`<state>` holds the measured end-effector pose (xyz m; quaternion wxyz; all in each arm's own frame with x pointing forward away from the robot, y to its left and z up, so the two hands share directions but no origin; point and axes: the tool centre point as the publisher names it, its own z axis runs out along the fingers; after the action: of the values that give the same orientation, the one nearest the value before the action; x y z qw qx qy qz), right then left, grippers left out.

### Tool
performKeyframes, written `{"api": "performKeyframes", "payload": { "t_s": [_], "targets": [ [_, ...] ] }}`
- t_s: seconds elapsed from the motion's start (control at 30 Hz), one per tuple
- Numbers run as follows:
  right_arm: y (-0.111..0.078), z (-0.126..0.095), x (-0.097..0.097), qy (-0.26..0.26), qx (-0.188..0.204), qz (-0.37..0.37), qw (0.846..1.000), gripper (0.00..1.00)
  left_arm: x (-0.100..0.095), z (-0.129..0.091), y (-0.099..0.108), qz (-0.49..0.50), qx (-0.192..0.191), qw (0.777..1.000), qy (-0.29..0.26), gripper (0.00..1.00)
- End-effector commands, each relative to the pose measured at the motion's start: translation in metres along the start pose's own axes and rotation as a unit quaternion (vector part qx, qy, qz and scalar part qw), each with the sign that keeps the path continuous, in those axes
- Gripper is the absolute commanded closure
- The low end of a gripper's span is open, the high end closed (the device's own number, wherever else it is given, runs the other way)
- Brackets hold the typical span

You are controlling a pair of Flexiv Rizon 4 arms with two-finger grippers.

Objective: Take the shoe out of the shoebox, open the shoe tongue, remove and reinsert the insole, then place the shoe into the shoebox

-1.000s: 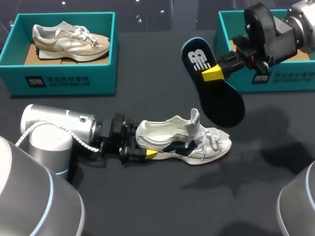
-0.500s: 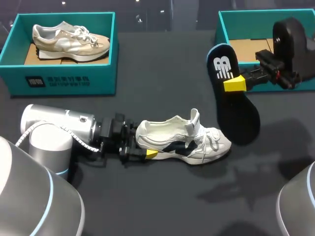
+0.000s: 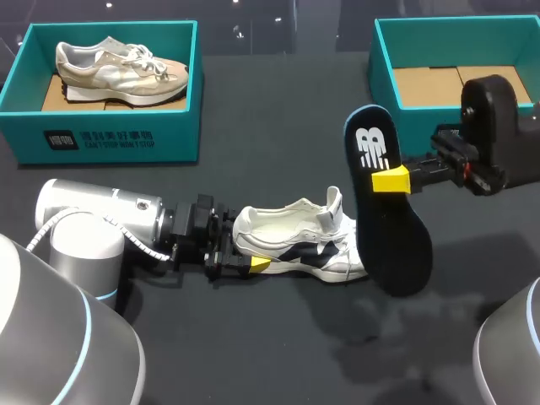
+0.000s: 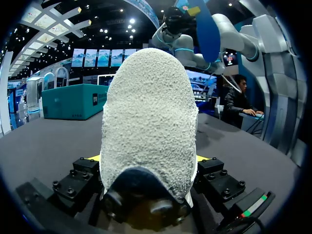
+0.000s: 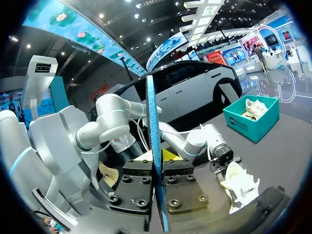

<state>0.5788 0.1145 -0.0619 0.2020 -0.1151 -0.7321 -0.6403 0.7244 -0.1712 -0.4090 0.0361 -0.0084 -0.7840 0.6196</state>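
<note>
Holding the shoe (image 3: 304, 240) by its heel, the left fingers (image 3: 260, 264) are closed on it from two sides. The shoe stands on its sole on the tabletop (image 3: 278, 346), with its toe toward the right arm. I judge that this grip keeps the shoe steady with its mouth upward, so that the other arm can work inside it. The tongue stands up and leaves the opening free.

The right fingers (image 3: 390, 180) pinch the insole (image 3: 392, 245) near its heel part, one on each face; in the right wrist view it shows edge-on between them. The insole hangs tilted in the air, its toe end lowest and over the front of the shoe. Whether it touches the laces I cannot tell. To me the insole is out, and putting it back is the step in hand.

The shoebox (image 3: 381, 63) for this shoe lies at the far right of the tabletop, beyond the right arm, open, with only cardboard on its floor. Its near wall is well apart from the shoe. A second box (image 3: 110, 139) with a beige shoe (image 3: 118, 67) stands at the far left, away from the work. Around the shoe's toe I see room to lower and turn the insole. The risk, I think, is that the long toe end catches on the tongue or laces, because the shoe's mouth is narrow.
</note>
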Motion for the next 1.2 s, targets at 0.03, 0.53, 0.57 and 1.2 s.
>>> {"api": "performKeyframes", "payload": {
  "t_s": [0.03,0.53,0.57,1.2],
  "targets": [
    [-0.0128,0.0001,0.0075,-0.023,-0.045,-0.001,0.999,1.0,0.0005,-0.0002,-0.0003,0.0,0.001,1.0,-0.001,1.0],
    [-0.0148,0.0002,0.0115,-0.042,-0.054,-0.019,0.997,1.0,0.0005,-0.0002,-0.0003,0.0,0.001,1.0,-0.001,1.0],
    [-0.0157,0.0001,0.0125,-0.045,-0.056,-0.021,0.997,1.0,0.0005,-0.0002,-0.0003,0.0,0.001,1.0,-0.001,1.0],
    [-0.0188,0.0015,0.0172,-0.047,-0.071,-0.024,0.996,1.0,0.0008,-0.0025,-0.0027,0.002,0.0,1.0,-0.005,1.0]
  ]
}}
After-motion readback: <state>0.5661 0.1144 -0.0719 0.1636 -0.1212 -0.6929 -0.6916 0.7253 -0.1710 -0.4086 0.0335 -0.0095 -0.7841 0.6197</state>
